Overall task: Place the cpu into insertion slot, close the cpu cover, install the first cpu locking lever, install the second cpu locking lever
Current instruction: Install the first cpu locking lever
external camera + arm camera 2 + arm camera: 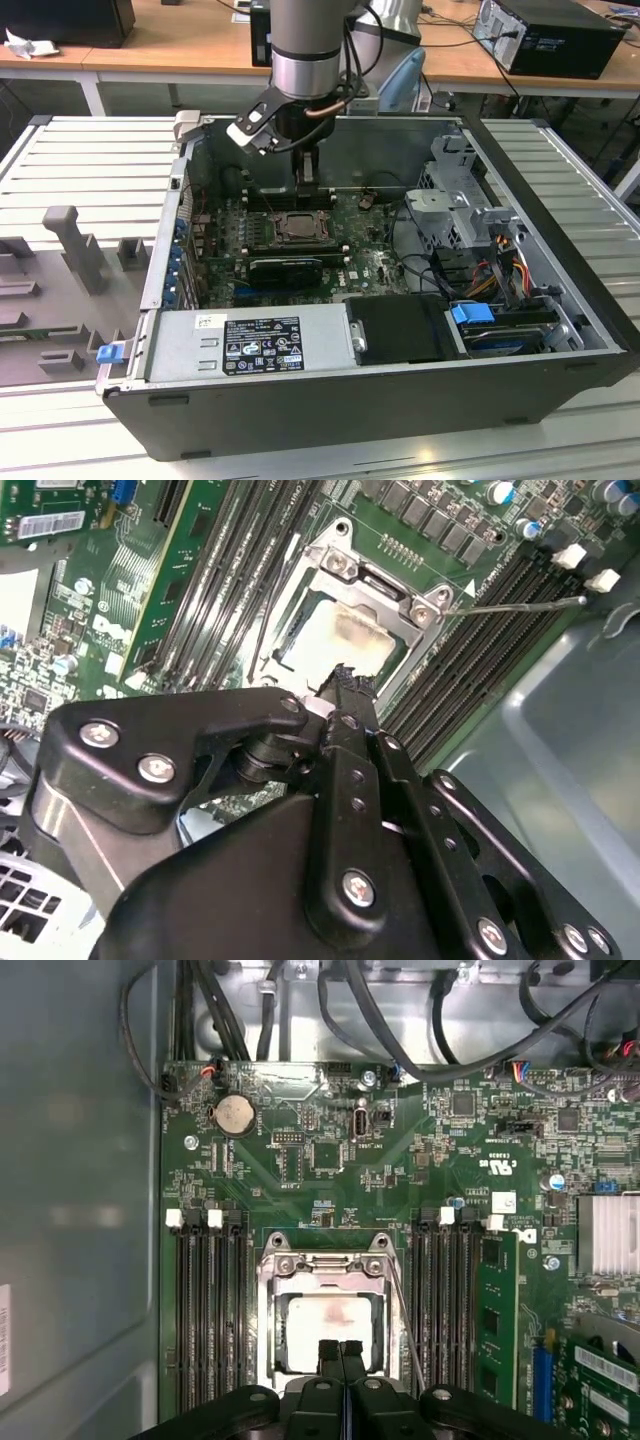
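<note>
Two of the four steps appear complete, judging from how the parts lie. The cpu (325,1325) sits flat in the insertion slot (264,1310), its pale face carrying a smeared residue. The cpu cover (326,1282) lies down over it, so the face shows through the cover's square window. The lever steps appear outstanding. One thin lever rod (520,604) projects from a corner of the socket out over the memory slots (480,640). In the first wrist view the same rod (400,1310) runs beside the cover and is not visibly tucked under any hook. The state of the other lever cannot be determined. In the exterior view the gripper (308,178) hangs inside the open computer case (560,220), over the far edge of the socket. The socket lies on the far part of the motherboard (370,265), toward the exterior view's left. The fingers (328,1360) are pressed together with nothing between them. In both wrist views the joined fingertips (345,685) overlap one edge of the cpu face at the window border, roughly centred along that edge. Contact cannot be confirmed: the tips read as either just above or touching the cpu and cover.
</note>
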Motion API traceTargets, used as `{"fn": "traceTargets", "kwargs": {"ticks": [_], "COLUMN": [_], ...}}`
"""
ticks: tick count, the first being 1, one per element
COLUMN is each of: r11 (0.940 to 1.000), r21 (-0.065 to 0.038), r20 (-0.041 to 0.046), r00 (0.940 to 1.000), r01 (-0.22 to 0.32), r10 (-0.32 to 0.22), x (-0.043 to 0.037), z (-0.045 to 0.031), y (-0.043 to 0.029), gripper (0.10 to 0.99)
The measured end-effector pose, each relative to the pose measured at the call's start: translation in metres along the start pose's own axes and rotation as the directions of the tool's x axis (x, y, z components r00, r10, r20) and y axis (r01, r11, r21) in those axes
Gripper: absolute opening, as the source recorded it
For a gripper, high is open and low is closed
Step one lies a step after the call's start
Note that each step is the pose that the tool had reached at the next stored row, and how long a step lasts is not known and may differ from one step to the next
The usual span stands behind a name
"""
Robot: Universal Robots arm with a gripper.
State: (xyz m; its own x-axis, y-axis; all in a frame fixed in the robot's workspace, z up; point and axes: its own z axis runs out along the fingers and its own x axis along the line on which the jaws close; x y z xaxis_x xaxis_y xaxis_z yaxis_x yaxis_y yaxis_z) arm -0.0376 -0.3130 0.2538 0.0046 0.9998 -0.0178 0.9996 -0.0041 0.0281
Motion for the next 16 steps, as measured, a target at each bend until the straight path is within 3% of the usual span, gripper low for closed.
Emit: {"fn": "traceTargets", "kwargs": {"ticks": [7,10,12,13,16], "r11": [1.0,1.0,0.9982,0.9928,0.9843], "r21": [0.0,0.0,-0.001,-0.002,-0.003], "r20": [0.0007,0.0019,0.0031,0.0022,0.0012], "r00": [1.0,1.0,0.9982,0.9928,0.9843], "r01": [0.0,0.005,0.059,0.119,0.177], "r10": [0.0,-0.005,-0.059,-0.119,-0.177], "x": [-0.0005,-0.0005,-0.0005,-0.0005,-0.0005], "z": [-0.0254,-0.028,-0.0281,-0.0281,-0.0281], "y": [0.0007,0.0008,0.0008,0.0008,0.0008], "gripper": [0.106,0.106,0.106,0.106,0.106]}}
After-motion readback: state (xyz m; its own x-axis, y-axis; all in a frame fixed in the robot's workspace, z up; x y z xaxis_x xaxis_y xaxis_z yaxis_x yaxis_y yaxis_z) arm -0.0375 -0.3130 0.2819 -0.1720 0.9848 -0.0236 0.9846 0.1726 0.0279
